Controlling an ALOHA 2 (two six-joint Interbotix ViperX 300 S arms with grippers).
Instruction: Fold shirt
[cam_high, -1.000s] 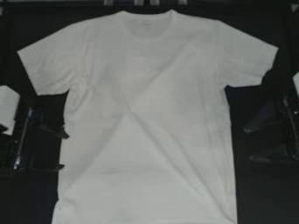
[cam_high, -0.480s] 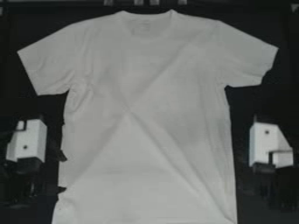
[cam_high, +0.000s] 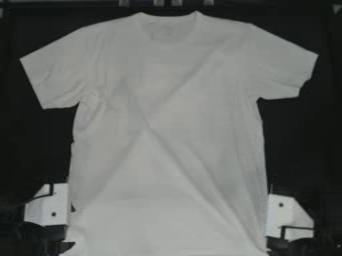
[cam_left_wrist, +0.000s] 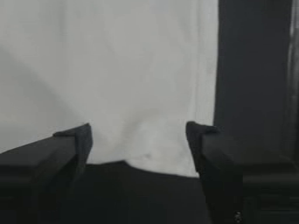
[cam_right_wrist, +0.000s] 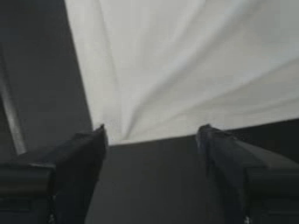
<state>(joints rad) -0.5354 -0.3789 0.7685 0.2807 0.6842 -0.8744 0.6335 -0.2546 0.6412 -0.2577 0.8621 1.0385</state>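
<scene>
white shirt (cam_high: 167, 135) flat; both grippers open at hem.

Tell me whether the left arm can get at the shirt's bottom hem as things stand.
Probably yes. The left tool is open right at the hem of the shirt, cloth between its jaws, with only bare table around. The right tool sits likewise at the other corner.

1. A robot lab bench or test station, not a home: a bare dark table (cam_high: 307, 130) fills the view.
2. Two robot grippers, the left gripper (cam_high: 67, 227) and the right gripper (cam_high: 270, 230), flank a white shirt (cam_high: 167, 140) spread flat between them.
</scene>
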